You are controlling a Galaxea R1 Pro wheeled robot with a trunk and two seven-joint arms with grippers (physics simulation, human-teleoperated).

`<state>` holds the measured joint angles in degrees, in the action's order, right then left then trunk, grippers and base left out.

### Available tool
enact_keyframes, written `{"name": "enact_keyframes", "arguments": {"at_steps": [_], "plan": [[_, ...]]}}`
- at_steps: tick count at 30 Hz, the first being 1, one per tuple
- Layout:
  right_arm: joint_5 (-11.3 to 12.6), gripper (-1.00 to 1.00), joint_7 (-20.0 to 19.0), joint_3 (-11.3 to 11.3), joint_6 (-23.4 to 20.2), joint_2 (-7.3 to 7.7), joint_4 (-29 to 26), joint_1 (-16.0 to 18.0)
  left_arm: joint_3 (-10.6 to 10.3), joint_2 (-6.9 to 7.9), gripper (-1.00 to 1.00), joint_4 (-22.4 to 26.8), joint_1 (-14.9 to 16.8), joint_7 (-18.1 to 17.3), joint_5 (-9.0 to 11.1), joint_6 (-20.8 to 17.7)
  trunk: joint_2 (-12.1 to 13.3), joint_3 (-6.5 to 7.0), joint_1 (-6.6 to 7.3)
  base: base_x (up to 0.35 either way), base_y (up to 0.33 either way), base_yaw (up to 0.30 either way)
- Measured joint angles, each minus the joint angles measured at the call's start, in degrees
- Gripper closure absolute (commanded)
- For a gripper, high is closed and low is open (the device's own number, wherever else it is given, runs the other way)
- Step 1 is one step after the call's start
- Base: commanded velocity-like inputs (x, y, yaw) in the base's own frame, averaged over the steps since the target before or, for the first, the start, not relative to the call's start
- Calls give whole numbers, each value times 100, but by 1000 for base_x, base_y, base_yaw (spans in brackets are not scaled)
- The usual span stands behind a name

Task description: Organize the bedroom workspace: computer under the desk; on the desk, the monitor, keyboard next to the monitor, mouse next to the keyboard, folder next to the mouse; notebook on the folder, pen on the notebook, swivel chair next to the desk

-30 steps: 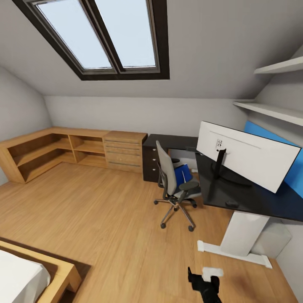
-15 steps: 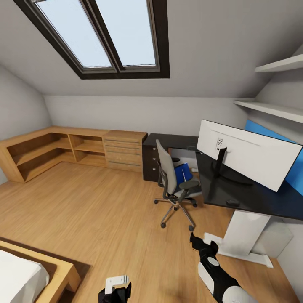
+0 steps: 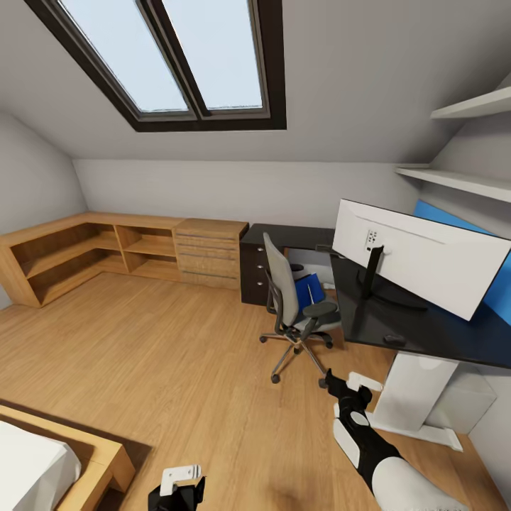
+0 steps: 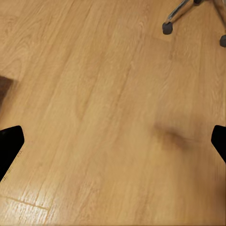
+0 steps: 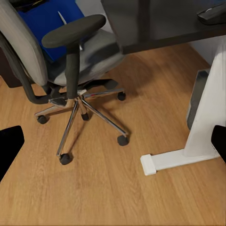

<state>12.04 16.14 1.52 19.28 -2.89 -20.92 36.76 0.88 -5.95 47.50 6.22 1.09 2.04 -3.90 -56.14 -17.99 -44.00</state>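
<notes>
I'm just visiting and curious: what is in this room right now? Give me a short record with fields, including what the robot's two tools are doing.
room: attic bedroom, wood floor, skylight
desk: black, carries the monitor and the mouse
swivel chair: beside the desk, blue folder on its seat
left tool: open, over bare floor
right tool: open, pointing toward the chair base and desk leg

No text, brand or number can be read anywhere. The white back of the monitor (image 3: 419, 259) bears a small panel of dark marks, too small to make out.
</notes>
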Motion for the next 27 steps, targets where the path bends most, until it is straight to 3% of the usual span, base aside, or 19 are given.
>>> {"name": "enact_keyframes", "arguments": {"at_steps": [7,22,27], "plan": [[-22,-100,-23,-24,125,140,130,10,-11,78,-100,-5,0,-71,-5,-2,-281,-126,-154,0,0,0],[-67,-100,-27,-40,181,169,166,11,19,50,-100,-45,0,-51,29,-7,-883,-396,-484,0,0,0],[-61,-100,-27,-39,182,170,186,11,19,38,-100,-242,0,-47,179,1,-1084,-486,-593,0,0,0]]}}
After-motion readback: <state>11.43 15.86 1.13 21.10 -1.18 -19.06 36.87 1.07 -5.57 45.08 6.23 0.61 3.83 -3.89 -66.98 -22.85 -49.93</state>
